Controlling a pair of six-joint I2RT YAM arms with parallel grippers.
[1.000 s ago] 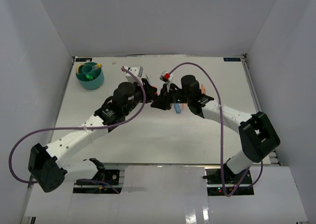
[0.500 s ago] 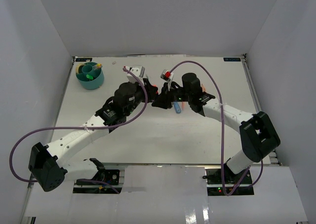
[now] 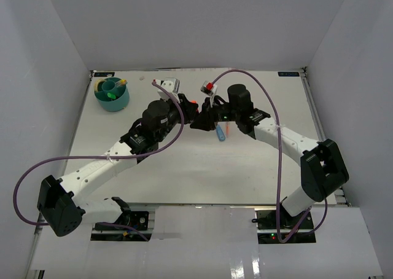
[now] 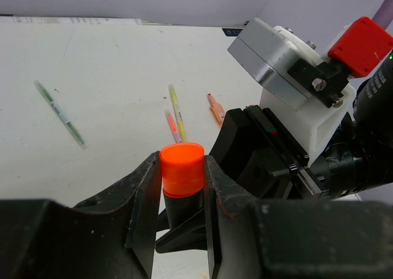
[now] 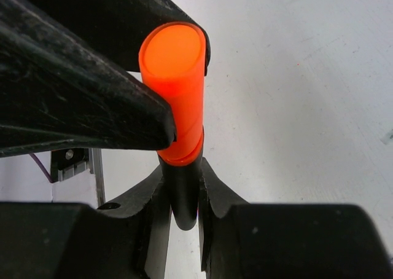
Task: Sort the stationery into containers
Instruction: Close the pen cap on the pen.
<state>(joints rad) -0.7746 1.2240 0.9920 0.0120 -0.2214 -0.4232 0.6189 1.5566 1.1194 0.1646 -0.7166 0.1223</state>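
Left gripper (image 4: 182, 179) clamps the orange cap of a chunky black highlighter (image 5: 174, 107), right gripper (image 5: 183, 199) clamps its mostly hidden barrel; thin pastel pens (image 4: 177, 110) lie beyond

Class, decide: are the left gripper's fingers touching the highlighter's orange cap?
Touching. The left wrist view shows the left gripper with its fingers pressed against the orange cap on both sides, no gap.
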